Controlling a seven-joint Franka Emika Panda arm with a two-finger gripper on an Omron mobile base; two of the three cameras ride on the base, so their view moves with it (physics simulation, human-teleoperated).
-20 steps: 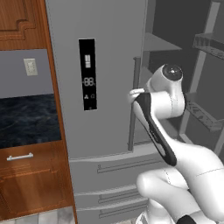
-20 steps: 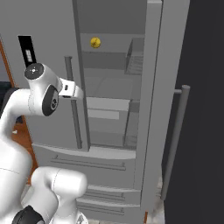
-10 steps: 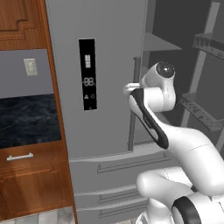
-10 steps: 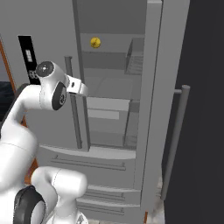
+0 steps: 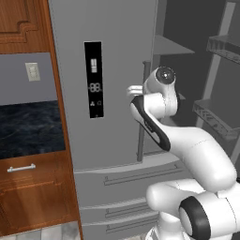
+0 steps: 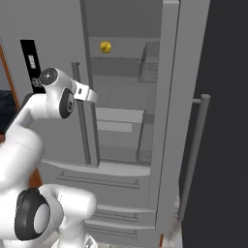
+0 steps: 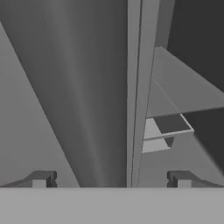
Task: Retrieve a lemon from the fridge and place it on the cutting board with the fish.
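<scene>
A white robot arm reaches toward the fridge (image 6: 167, 97), whose right-hand door (image 6: 218, 121) stands swung wide, baring grey shelves (image 6: 118, 92). The lemon (image 6: 105, 46) sits on an upper shelf near the back wall of the compartment, seen in the right base view above and a little to the right of the arm's wrist, well apart from it. In the left base view the wrist is raised beside the vertical bar handle (image 5: 142, 112) of the closed left door, just right of the black display panel (image 5: 94, 79). The hand view looks along the gripper (image 7: 111, 179) at the edge of that left door, with a shelf and the dark interior to its right; the two finger tips (image 7: 41, 178) stand as far apart as they go, with nothing between them. Wooden cabinets (image 5: 23, 21), a wall switch (image 5: 32, 71) and a drawer with a metal pull (image 5: 21, 168) flank the fridge on its left.
</scene>
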